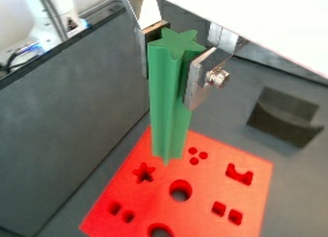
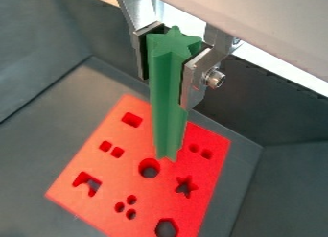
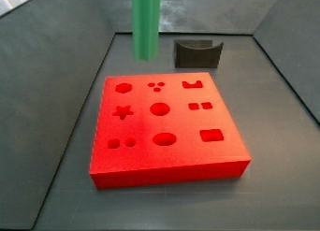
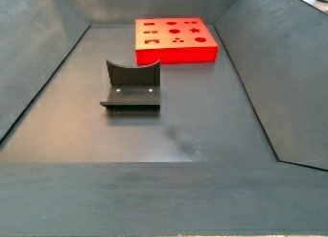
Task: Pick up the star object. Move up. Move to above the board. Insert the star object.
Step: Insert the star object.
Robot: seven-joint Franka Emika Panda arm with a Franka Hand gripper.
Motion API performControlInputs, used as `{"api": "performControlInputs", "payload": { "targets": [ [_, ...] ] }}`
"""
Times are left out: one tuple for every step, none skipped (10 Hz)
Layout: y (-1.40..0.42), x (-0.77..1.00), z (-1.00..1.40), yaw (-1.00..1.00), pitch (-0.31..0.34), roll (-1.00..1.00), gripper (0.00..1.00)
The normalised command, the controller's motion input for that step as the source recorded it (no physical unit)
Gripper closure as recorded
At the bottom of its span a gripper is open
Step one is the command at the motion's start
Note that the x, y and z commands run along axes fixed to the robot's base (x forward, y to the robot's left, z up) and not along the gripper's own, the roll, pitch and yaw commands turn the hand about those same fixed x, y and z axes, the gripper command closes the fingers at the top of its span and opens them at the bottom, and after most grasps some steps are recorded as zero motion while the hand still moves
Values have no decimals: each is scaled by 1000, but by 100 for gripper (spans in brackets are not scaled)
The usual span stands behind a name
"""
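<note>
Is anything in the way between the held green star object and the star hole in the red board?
Nothing visible. The gripper holds the star object upright above the board. The star hole is open, with only air beneath the peg. The fixture stands off the board, behind it in a side view.

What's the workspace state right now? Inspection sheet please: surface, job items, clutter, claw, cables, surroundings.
Surface: dark grey floor, bare apart from the items below.
Star object: green, upright, held in the air over the board, bottom end clear of it, not inserted.
Board: red, flat on the floor, star hole empty.
Clutter: nothing seen.
Fixture: on the floor, apart from the board.
Claw: above the board, fingers shut on the star object near its top.
Cables: some outside the wall in a wrist view.
Surroundings: sloped dark walls.
</note>
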Motion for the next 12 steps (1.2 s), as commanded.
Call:
{"api": "performControlInputs", "payload": {
  "targets": [
    [0,-129,-297,-809,21,1,100],
    [46,-137,-331,-889,11,0,100],
    [114,-103,-343,-826,0,0,100],
    [186,0,-414,-760,0,0,100],
    [51,57,-460,-646,0,21,100],
    [0,6,-469,-577,0,43,100],
    [0,0,-463,-371,-10,70,100],
    [0,0,-234,-20,-151,67,100],
    [0,0,-37,0,0,0,100],
    [-46,0,-411,0,-77,129,100],
    [-49,0,-371,0,-160,114,100],
    [0,0,-183,0,-267,40,100]
  ]
}}
